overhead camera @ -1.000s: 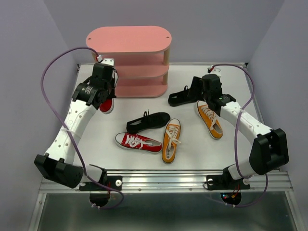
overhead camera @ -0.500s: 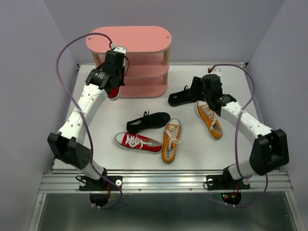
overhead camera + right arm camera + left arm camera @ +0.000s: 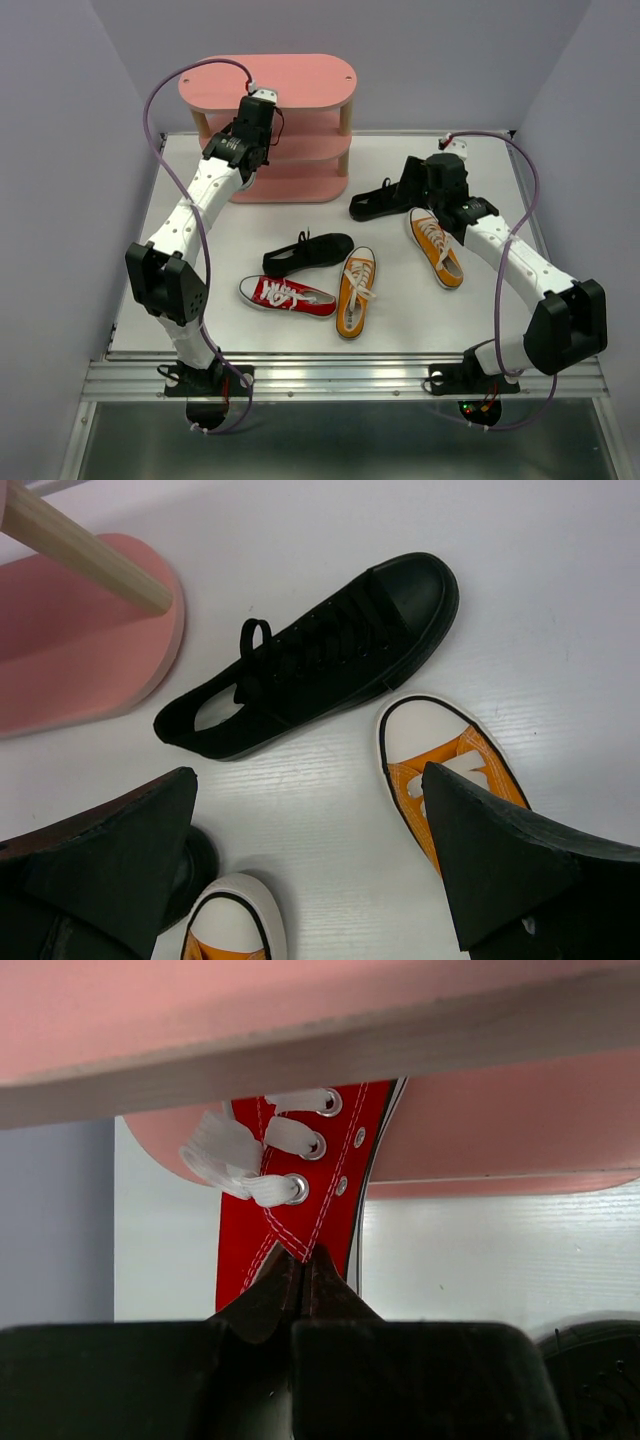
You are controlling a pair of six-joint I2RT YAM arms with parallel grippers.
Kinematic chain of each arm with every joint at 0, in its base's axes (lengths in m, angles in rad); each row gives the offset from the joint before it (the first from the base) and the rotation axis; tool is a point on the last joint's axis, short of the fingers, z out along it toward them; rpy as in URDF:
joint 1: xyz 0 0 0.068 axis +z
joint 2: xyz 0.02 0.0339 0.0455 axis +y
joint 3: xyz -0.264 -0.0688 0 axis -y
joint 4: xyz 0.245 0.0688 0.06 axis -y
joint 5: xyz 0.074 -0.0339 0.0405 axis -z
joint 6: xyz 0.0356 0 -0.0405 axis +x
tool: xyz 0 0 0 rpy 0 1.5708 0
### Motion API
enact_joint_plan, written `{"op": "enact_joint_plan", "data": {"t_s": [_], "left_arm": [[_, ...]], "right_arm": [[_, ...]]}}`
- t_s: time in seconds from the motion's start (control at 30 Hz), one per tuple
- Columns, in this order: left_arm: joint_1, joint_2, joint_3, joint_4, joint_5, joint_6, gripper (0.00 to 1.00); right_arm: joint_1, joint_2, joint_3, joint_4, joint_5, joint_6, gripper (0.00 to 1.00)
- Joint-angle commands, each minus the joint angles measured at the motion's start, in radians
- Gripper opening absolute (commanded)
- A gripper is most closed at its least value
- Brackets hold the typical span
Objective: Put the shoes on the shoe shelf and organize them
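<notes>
1. Pale lavender walls [image 3: 60,100] close in a white table [image 3: 180,260], with both arm bases bolted along its near edge.
2. Nearest the bases lies the loose red shoe [image 3: 287,295]. The near orange shoe [image 3: 355,290] sits just beside it on the right, its white toe pointing away from the bases.
3. Just behind those two, the middle black shoe [image 3: 307,253] lies crosswise, its toe close to that orange toe.
4. Further right, the second orange shoe [image 3: 436,246] lies partly under the right forearm.
5. The right gripper [image 3: 308,780] hangs over bare table with its fingers spread wide and nothing between them. The far black shoe [image 3: 310,665] lies just past the fingertips, near the bottom board of the shoe shelf [image 3: 80,640] and a wooden post [image 3: 80,550].
6. The left gripper [image 3: 303,1260] is at the shelf's left end, pinched tight on the canvas of the held red shoe [image 3: 300,1190]. The shoe's white-laced front reaches in under a pink board's edge. Whether its sole rests on a board cannot be told.
7. Farthest back, the shelf stands at the table's far side, with three pink oval boards stacked on pale posts.
</notes>
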Motion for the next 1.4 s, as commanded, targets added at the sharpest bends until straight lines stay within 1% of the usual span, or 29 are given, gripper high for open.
{"op": "enact_joint_plan", "data": {"t_s": [0.0, 0.43, 0.63, 0.87, 0.93, 1.0, 1.03, 1.07, 1.13, 1.17, 1.2, 1.23, 1.37], "left_arm": [[0.001, -0.042, 0.063, 0.150, -0.070, 0.034, 0.00], [0.001, -0.025, 0.021, 0.221, -0.137, 0.000, 0.00], [-0.001, 0.021, 0.033, 0.195, -0.154, -0.037, 0.00], [-0.004, 0.063, 0.044, 0.190, -0.166, -0.043, 0.00], [-0.004, 0.072, 0.061, 0.180, -0.177, -0.077, 0.04], [-0.004, 0.086, 0.079, 0.160, -0.185, -0.083, 0.17], [-0.004, 0.090, 0.087, 0.154, -0.188, -0.084, 0.19], [-0.004, 0.095, 0.098, 0.140, -0.188, -0.092, 0.34], [-0.005, 0.098, 0.109, 0.124, -0.186, -0.097, 0.51], [-0.005, 0.096, 0.112, 0.114, -0.182, -0.100, 0.53], [-0.007, 0.093, 0.118, 0.111, -0.176, -0.098, 0.63], [-0.008, 0.092, 0.122, 0.107, -0.173, -0.098, 0.68], [-0.008, 0.084, 0.153, 0.077, -0.156, -0.092, 0.69]], "right_arm": [[0.006, -0.026, 0.006, 0.001, 0.022, 0.007, 1.00], [0.006, -0.031, 0.003, -0.011, 0.020, 0.018, 1.00], [0.006, -0.038, 0.000, -0.015, 0.020, 0.022, 1.00], [0.006, -0.045, -0.002, -0.019, 0.019, 0.024, 1.00], [0.006, -0.046, 0.000, -0.019, 0.019, 0.024, 1.00], [0.006, -0.046, 0.001, -0.021, 0.019, 0.024, 1.00], [0.006, -0.045, 0.003, -0.019, 0.017, 0.024, 1.00], [0.006, -0.046, 0.005, -0.021, 0.016, 0.024, 1.00], [0.006, -0.045, 0.006, -0.019, 0.016, 0.024, 1.00], [0.006, -0.045, 0.006, -0.021, 0.014, 0.024, 1.00], [0.006, -0.043, 0.006, -0.021, 0.014, 0.024, 1.00], [0.006, -0.042, 0.006, -0.021, 0.011, 0.025, 1.00], [0.006, -0.029, 0.012, -0.021, -0.001, 0.027, 1.00]]}}
